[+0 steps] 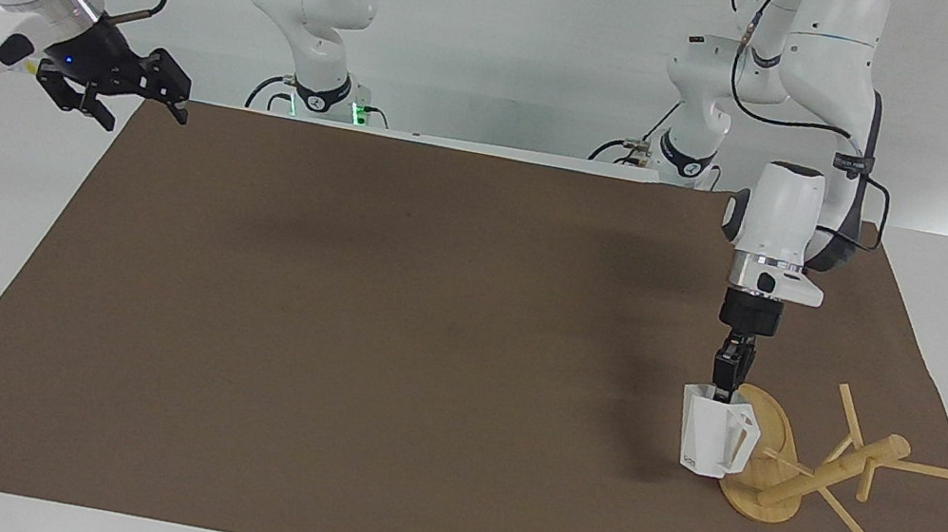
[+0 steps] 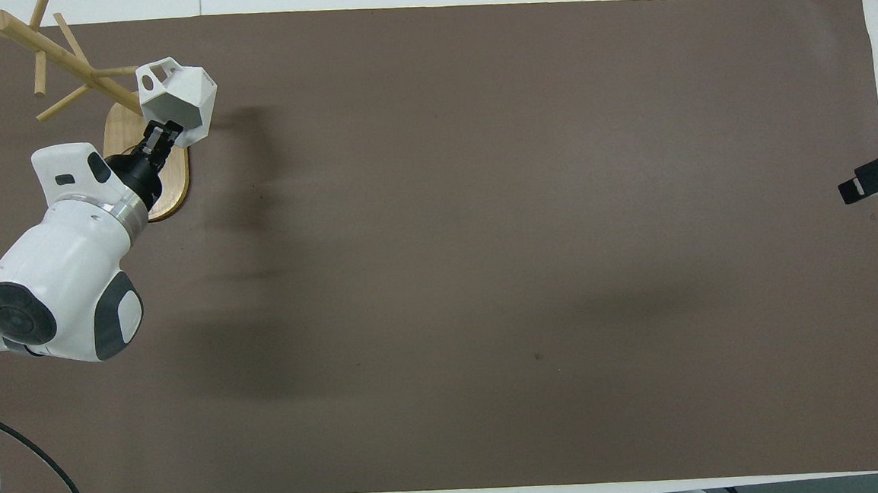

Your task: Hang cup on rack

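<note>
While clamped on cup [image 1: 713,435] rim, L hand [image 1: 726,385] tilted, by rack [image 1: 798,460]

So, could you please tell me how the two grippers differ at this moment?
The left gripper is shut on the rim of the white cup, while the right gripper is open and holds nothing. The left gripper points down at a slant over the wooden rack, with the cup's handle beside a peg; the right gripper lies roughly level, waiting over the edge of the brown mat at the right arm's end. Both are black, on white arms.
</note>
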{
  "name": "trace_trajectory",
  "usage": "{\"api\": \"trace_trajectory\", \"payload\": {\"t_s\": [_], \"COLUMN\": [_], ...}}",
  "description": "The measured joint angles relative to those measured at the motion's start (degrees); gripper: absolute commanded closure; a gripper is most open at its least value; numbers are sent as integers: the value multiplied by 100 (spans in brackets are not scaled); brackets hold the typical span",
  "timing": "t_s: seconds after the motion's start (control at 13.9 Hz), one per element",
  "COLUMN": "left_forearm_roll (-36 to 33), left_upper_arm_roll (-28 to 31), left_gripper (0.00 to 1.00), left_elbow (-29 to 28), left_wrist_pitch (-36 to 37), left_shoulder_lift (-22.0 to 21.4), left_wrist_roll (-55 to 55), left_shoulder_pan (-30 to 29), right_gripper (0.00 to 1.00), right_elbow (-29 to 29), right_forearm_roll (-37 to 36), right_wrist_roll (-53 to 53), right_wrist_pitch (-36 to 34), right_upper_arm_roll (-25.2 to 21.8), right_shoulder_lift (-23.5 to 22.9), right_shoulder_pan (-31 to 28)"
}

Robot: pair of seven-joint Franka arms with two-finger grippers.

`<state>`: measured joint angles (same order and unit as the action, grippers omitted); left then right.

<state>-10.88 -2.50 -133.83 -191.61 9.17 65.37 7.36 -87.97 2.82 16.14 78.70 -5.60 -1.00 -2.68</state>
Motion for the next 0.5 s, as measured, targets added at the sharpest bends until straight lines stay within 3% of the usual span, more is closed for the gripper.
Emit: {"api": "trace_trajectory", "payload": {"t_s": [0.5], "left_forearm_roll": [-37], "left_upper_arm_roll": [-18], "left_gripper": [100], "left_elbow": [240], "left_wrist_pitch": [12], "left_shoulder_lift": [290], "left_wrist_roll": [-1], "left_shoulder_pan": [-188], "right_gripper": [0], "right_elbow": [115], "right_forearm_roll": [-284], "right_wrist_roll": [-657], "right_wrist_pitch": [-415], "right_upper_arm_roll": [-48], "right_shoulder_lift": [46], "right_shoulder_pan": [91]}}
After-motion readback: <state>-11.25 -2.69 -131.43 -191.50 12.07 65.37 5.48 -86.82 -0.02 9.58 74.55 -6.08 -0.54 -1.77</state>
